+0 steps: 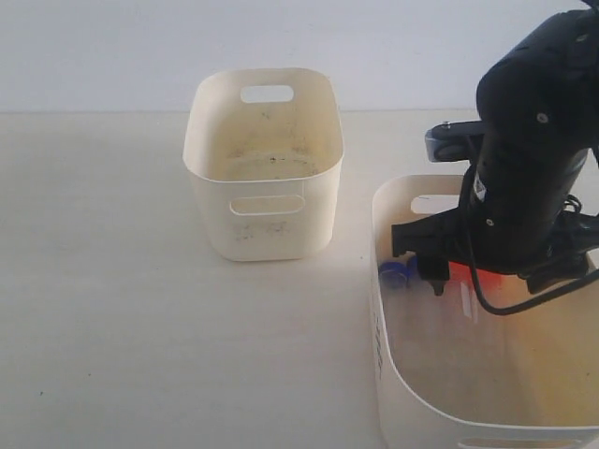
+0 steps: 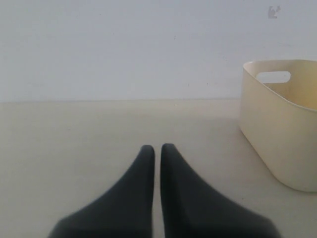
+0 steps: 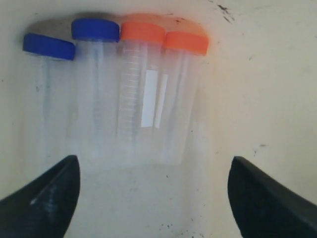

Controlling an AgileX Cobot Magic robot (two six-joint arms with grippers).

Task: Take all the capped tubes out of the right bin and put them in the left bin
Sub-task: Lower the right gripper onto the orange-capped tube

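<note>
Several capped tubes lie side by side on the floor of the right bin (image 3: 257,99): two with blue caps (image 3: 48,47) (image 3: 95,29) and two with orange caps (image 3: 142,30) (image 3: 185,42). My right gripper (image 3: 154,173) hangs open just short of their clear ends, touching none. In the exterior view the right arm (image 1: 524,178) reaches down into the right bin (image 1: 384,309), hiding most tubes; a blue cap (image 1: 398,272) and an orange glow (image 1: 465,274) show. The left bin (image 1: 264,168) stands at the back centre, holding no tube. My left gripper (image 2: 157,148) is shut on nothing over the table.
The left bin's wall (image 2: 277,129) shows at one side of the left wrist view. A pale table (image 1: 112,281) spreads around both bins. A plain white wall (image 1: 94,47) closes the back. Dark specks dot the right bin's floor (image 3: 228,12).
</note>
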